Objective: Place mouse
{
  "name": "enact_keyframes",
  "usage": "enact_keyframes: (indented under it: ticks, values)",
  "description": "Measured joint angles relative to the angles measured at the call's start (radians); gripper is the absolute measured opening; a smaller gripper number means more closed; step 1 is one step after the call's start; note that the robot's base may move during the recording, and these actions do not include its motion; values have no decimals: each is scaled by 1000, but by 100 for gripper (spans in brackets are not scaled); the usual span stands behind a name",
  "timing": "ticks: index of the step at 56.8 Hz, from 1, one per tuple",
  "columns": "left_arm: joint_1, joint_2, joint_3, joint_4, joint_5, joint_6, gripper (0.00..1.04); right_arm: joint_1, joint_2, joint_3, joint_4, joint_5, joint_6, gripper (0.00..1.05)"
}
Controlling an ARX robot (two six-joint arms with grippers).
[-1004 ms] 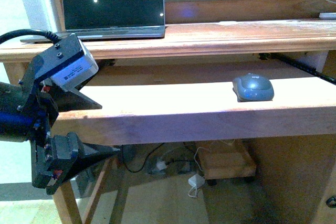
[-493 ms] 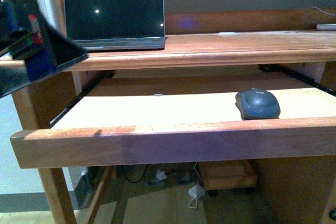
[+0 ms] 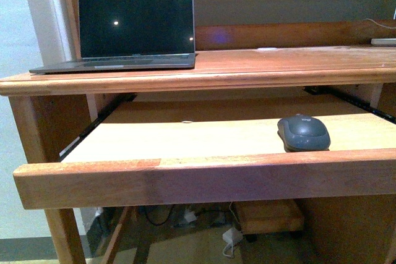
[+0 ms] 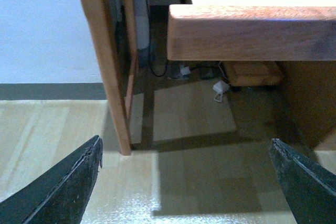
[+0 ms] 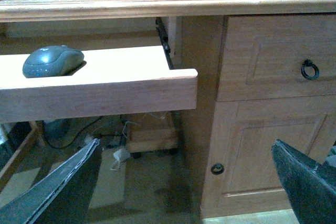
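Both wide open, left gripper point(image 4: 185, 145) and right gripper point(image 5: 186, 145) hang well apart from the mouse point(image 3: 303, 132).

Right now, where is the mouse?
In the front view, the mouse sits on the pull-out tray, right side, near its front edge, lower than the laptop.

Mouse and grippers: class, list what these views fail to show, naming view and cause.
1. Mouse base: front view, hidden behind the tray's front rail; its logo is too small to read.
2. Left gripper: left wrist view, only fingertips show; the rest is cut off by the edge.
3. Right gripper: right wrist view, likewise cut off.
4. Laptop keyboard: front view, seen edge-on.
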Motion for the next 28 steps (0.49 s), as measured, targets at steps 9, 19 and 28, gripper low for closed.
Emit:
enact_keyframes:
  ticks: [9,19,28]
  values:
    - [-58,-263,-116,56,-161,58,80,0,0,0,0,0,0,97]
    - [34,-466,-150,-10,-70,88,52,0,0,0,0,-2,0,97]
    - [123,-496,-150,-39,19,95,27,-2,87,52,-113,-121,114,97]
